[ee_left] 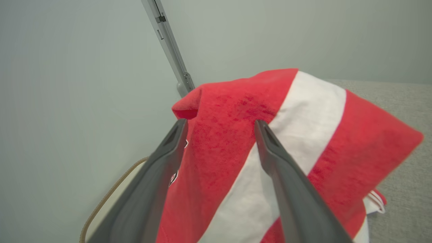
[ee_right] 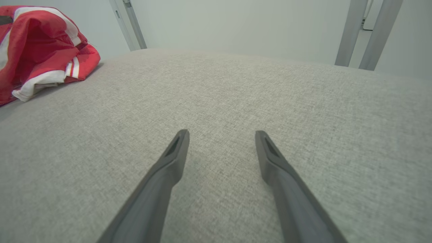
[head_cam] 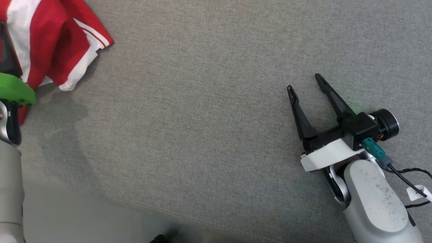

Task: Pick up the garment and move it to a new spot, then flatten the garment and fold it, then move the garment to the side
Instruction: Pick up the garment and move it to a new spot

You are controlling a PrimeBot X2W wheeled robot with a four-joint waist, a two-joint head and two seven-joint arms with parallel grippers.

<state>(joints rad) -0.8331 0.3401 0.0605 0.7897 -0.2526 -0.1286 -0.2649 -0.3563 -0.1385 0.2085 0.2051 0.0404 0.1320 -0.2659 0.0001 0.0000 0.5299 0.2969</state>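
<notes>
Garment: the red-and-white garment (head_cam: 60,40) lies bunched in a heap at the far left corner of the grey padded surface (head_cam: 202,118), near its left edge; part of it is cut off by the head view.
Left pincer: the left pincer (ee_left: 219,126) has its two fingers spread wide, poised over the top fold of the heap. It grips nothing, and I cannot tell if the tips touch the cloth.
Right pincer: the right pincer (head_cam: 303,82) is spread wide and empty, above bare fabric on the right side, well apart from the garment.
Step in hand: most likely the first one, picking the garment up.
Next move: push the left fingers into a raised fold, close on it, lift, and carry it toward the bare middle of the surface.
</notes>
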